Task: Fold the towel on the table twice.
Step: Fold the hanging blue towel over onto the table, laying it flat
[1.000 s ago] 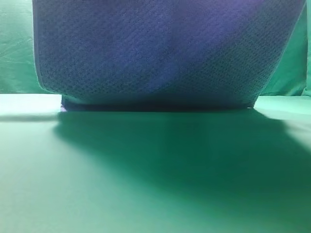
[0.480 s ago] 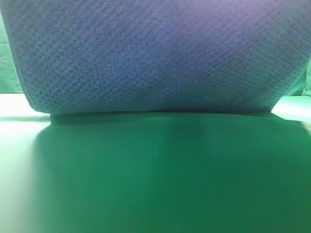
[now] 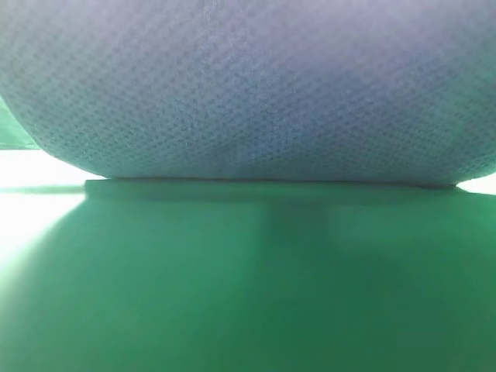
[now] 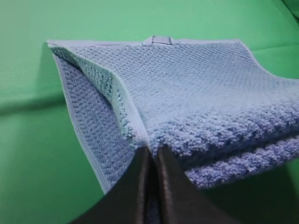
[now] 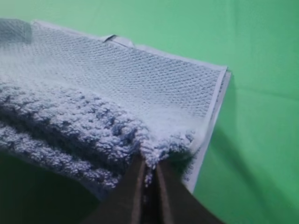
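The blue-grey waffle-weave towel (image 3: 248,85) hangs lifted close in front of the exterior high camera and fills the upper half of that view; its far part rests on the green table (image 3: 248,294). My left gripper (image 4: 152,156) is shut on the towel's near left corner (image 4: 140,135), doubled layers between its fingers. My right gripper (image 5: 149,165) is shut on the towel's near right corner (image 5: 161,149). In both wrist views the towel (image 4: 196,88) stretches away from the fingers, with a small hanging loop (image 4: 159,40) at its far edge. Neither gripper shows in the exterior high view.
The towel throws a broad shadow over the table in front of it (image 3: 256,263). A strip of wrinkled green backdrop (image 3: 12,132) shows at the far left behind the towel. Bare green table (image 5: 266,93) lies to the right of the towel and to its left (image 4: 32,140).
The lifted towel has come nearer to the exterior camera and spread wider, now covering the frame edge to edge and hiding most of the backdrop. Its shadow on the table has widened.
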{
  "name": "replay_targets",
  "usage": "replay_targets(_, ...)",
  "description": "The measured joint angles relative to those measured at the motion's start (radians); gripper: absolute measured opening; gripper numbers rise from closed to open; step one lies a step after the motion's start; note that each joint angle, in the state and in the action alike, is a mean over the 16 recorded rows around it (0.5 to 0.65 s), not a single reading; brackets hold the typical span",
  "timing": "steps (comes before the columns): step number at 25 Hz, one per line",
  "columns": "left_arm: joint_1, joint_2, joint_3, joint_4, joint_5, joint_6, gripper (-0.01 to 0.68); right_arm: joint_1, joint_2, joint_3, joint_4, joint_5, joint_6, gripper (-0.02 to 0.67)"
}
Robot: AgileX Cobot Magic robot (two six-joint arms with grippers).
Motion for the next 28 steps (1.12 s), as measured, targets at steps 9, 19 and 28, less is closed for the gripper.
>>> replay_targets(9,0.000,-0.033,0.143,-0.077,-0.024,0.039,0.000,0.000,-0.072,0.096,0.045,0.026,-0.003,0.000)
replay_targets(19,0.000,0.041,0.173,-0.160,-0.161,0.101,0.000,0.000,0.022,0.119,0.062,-0.123,-0.020,0.000)
replay_targets(28,0.000,0.255,0.071,-0.258,-0.305,0.213,0.000,0.000,0.278,0.033,0.057,-0.335,-0.059,0.000)
